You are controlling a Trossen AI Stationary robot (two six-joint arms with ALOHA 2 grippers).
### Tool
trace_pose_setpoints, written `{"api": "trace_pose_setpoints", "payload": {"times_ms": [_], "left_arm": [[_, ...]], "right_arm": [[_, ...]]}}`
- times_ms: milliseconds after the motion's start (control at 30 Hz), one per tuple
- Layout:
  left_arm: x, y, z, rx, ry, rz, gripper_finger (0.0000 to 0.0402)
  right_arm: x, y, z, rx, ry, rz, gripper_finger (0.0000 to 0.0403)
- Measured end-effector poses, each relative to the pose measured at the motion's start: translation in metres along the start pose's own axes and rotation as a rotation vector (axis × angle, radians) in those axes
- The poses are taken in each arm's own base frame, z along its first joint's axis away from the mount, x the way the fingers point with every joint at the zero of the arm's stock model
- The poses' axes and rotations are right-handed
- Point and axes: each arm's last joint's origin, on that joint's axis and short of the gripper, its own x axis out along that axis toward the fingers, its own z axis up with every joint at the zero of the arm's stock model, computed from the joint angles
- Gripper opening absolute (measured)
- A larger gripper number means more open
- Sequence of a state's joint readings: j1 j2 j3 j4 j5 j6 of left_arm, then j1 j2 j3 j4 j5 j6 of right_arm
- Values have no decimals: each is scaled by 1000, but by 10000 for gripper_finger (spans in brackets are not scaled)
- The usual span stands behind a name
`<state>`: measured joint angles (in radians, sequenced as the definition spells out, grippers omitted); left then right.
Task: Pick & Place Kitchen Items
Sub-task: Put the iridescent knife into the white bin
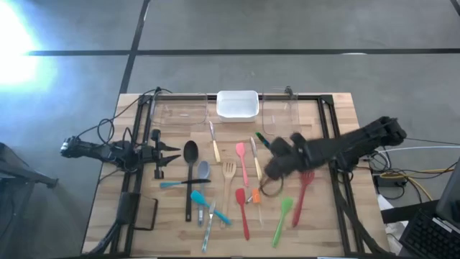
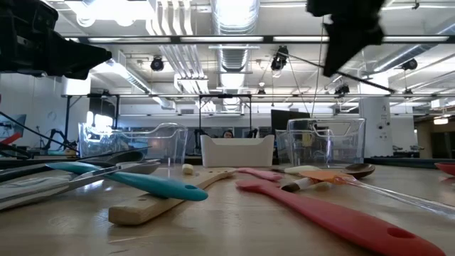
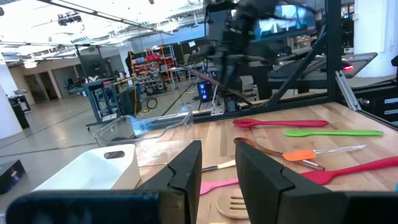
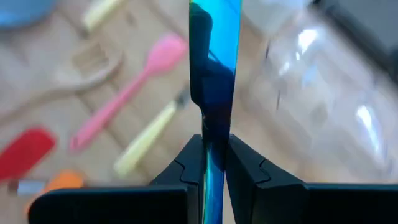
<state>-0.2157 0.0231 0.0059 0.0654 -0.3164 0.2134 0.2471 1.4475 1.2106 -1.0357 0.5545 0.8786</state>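
Utensils (image 1: 230, 180), perhaps fifteen, three tubs (image 1: 237, 105), right gripper (image 4: 214, 155) clamping one.

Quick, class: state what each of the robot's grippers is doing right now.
Left gripper: open, holding nothing, at the table's left edge.
Right gripper: shut on a thin shiny blue utensil, raised above the table.

Utensils (image 1: 230, 188) crowd the surface's (image 1: 323, 223) middle, lying close or crossing, with little clearance between handles. Three tubs (image 1: 237, 105) line the far edge. The near right corner and the strip beside the left claw (image 1: 172, 152) lie bare.
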Motion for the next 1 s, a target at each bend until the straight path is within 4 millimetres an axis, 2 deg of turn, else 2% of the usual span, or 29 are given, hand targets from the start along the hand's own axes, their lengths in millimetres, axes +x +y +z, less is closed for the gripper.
{"api": "trace_pose_setpoints", "payload": {"times_ms": [233, 433, 567, 700, 1000], "left_arm": [[0, 0, 0, 0, 1, 0, 101], [0, 0, 0, 0, 1, 0, 101], [0, 0, 0, -5, 4, -1, 101], [0, 0, -1, -4, 7, -2, 101], [1, 0, -1, -7, 8, -2, 101]], "right_arm": [[23, -36, 61, -39, -153, 2, 28], [45, -56, 110, -55, -338, 104, 28], [66, -74, 135, -48, -392, 91, 28], [96, -87, 154, -52, -344, 85, 28], [151, -95, 189, -130, -288, 21, 28]]}}
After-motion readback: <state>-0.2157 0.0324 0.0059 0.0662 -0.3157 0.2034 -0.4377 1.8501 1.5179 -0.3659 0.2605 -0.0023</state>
